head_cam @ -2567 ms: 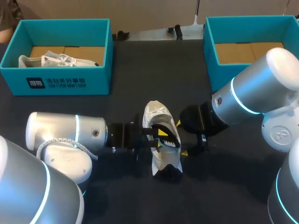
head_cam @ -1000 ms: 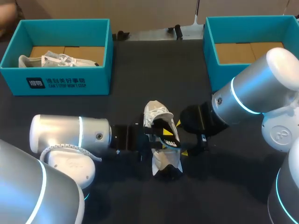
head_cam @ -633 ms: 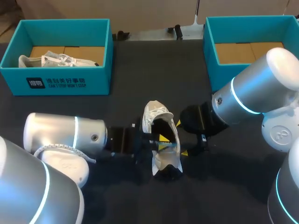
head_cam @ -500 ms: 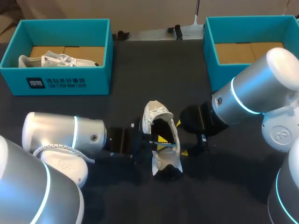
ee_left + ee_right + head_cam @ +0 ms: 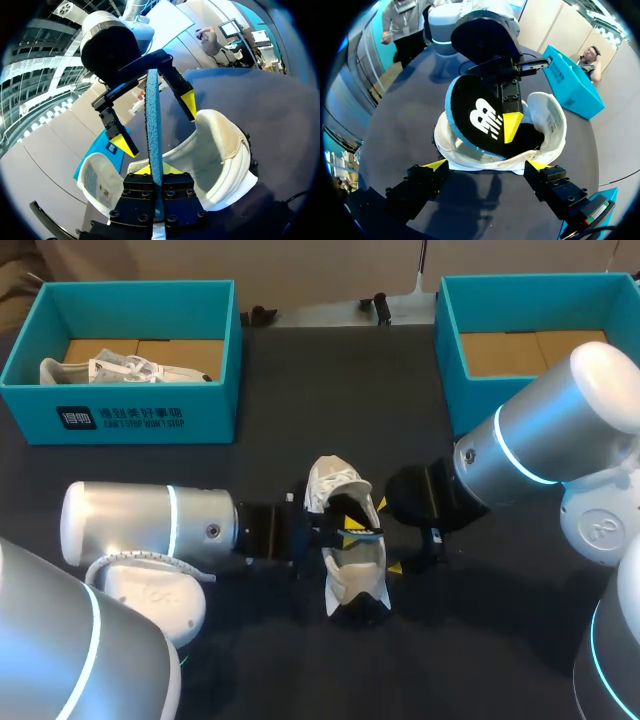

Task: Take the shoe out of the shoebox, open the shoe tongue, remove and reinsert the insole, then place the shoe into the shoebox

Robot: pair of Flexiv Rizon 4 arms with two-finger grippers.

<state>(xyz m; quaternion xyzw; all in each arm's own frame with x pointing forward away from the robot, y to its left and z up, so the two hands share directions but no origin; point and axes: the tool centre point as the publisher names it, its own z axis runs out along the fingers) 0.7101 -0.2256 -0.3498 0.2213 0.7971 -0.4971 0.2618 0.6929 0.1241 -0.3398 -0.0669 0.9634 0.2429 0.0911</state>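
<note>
A white shoe [image 5: 348, 575] lies on the dark table between my two arms, opening up. My left gripper [image 5: 345, 527] is shut on its insole [image 5: 362, 534], which stands on edge half out of the shoe. In the left wrist view the insole [image 5: 152, 125] shows as a thin blue edge running up from my left gripper [image 5: 155, 171]. In the right wrist view the insole [image 5: 477, 120] shows its black face with a white logo. My right gripper [image 5: 486, 165] is open, its fingers spread on the right side of the shoe [image 5: 550, 120] without touching it.
A teal shoebox [image 5: 130, 418] at the back left holds another white shoe [image 5: 120, 370]. A second teal shoebox [image 5: 450, 350] at the back right shows only its cardboard floor. Both arms crowd the near middle of the table.
My left gripper has closed on the insole and raised it slightly, turning it a little. The right arm and the shoe have stayed in place.
</note>
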